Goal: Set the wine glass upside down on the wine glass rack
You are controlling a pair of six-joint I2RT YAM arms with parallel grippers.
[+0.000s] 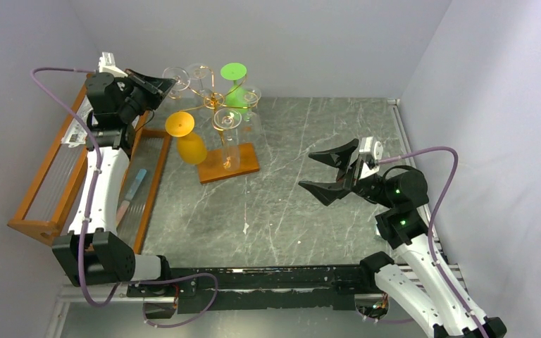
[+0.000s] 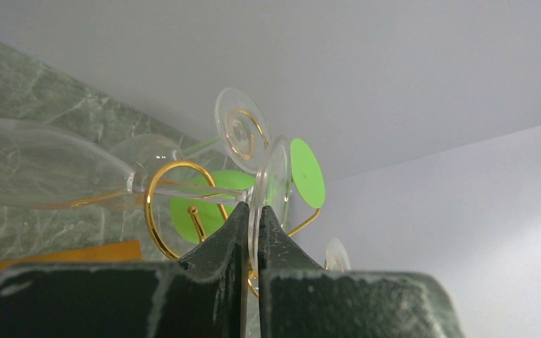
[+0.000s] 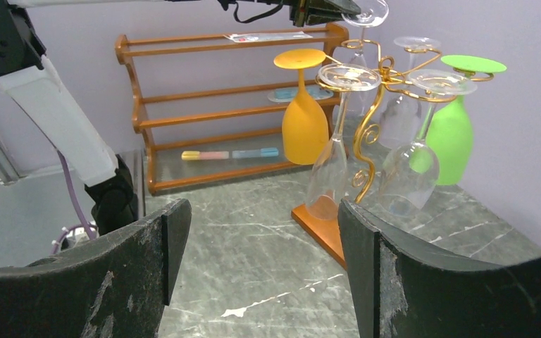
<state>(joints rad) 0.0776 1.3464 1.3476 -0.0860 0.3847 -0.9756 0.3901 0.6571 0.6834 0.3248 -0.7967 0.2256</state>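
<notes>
Left claw (image 2: 251, 225) clenched on foot rim of wine glass (image 2: 56, 172), high on wine glass rack (image 2: 156, 204). Stem looks threaded through gold scroll, long axis crosswise to fingers. Right claw (image 1: 306, 170) splayed, well apart over bench (image 1: 310, 218). I'd release with left.

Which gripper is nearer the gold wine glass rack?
Left. The left gripper is at the top of the rack, pinching a wine glass foot; the right gripper hangs open over the table, well apart.

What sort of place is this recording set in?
Most likely a lab test cell, not a kitchen: plain white panels box in a marble-patterned tabletop, with staged props: a wine glass rack and a wooden shelf.
</notes>
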